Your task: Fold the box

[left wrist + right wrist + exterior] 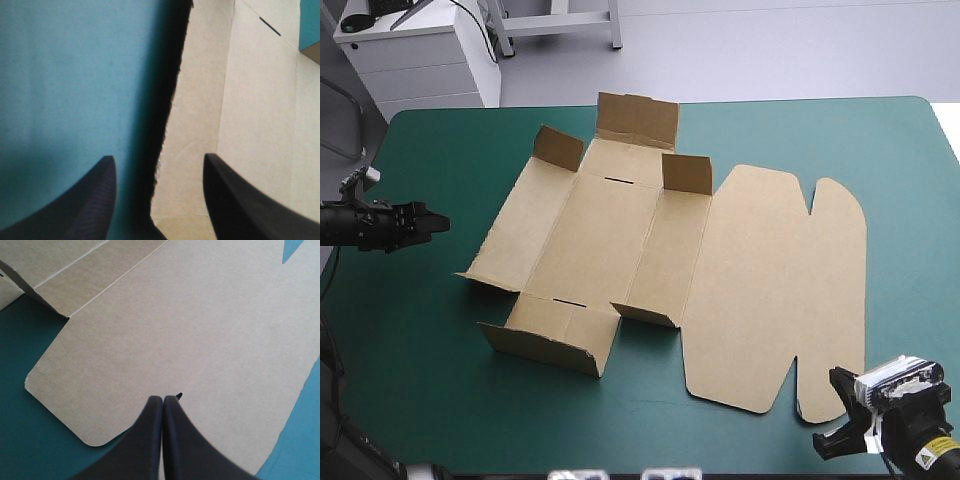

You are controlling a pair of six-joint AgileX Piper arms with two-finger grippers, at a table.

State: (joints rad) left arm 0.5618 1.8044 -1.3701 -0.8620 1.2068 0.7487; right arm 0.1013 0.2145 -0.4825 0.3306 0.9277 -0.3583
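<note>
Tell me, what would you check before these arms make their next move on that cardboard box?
1. The box fully on the table: ok.
2. The left gripper open for a grasp: ok.
3. The left gripper lined up with the box's edge: ok.
4. The right gripper open: not ok, shut.
5. The side walls raised: not ok, nearly flat.
6. The lid lying flat: ok.

My left gripper (438, 224) and right gripper (835, 412) each have 2 curved black fins. The right wrist bears a yellow label (927, 456), I think.
</note>
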